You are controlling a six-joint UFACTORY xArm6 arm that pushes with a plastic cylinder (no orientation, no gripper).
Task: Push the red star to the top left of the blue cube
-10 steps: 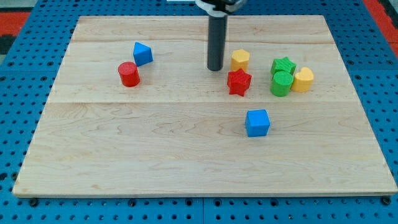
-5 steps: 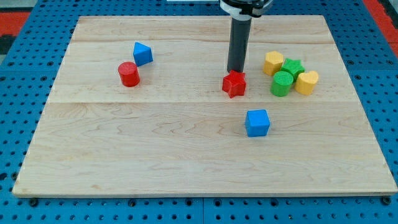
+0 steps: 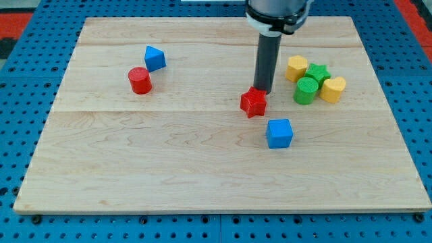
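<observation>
The red star (image 3: 253, 102) lies near the board's middle, up and to the left of the blue cube (image 3: 279, 133), with a small gap between them. My tip (image 3: 263, 92) stands right against the star's upper right edge, touching it. The rod rises from there to the view's top.
A red cylinder (image 3: 140, 80) and a blue triangular block (image 3: 154, 58) sit at the left. At the right a cluster holds a yellow hexagonal block (image 3: 296, 68), a green star (image 3: 316, 73), a green cylinder (image 3: 306, 90) and a yellow block (image 3: 332, 89). The wooden board (image 3: 169, 162) ends on all sides.
My tip moved right, pushing the yellow hexagonal block into the right cluster, then came down behind the red star. The star slid down and left, closer to the blue cube.
</observation>
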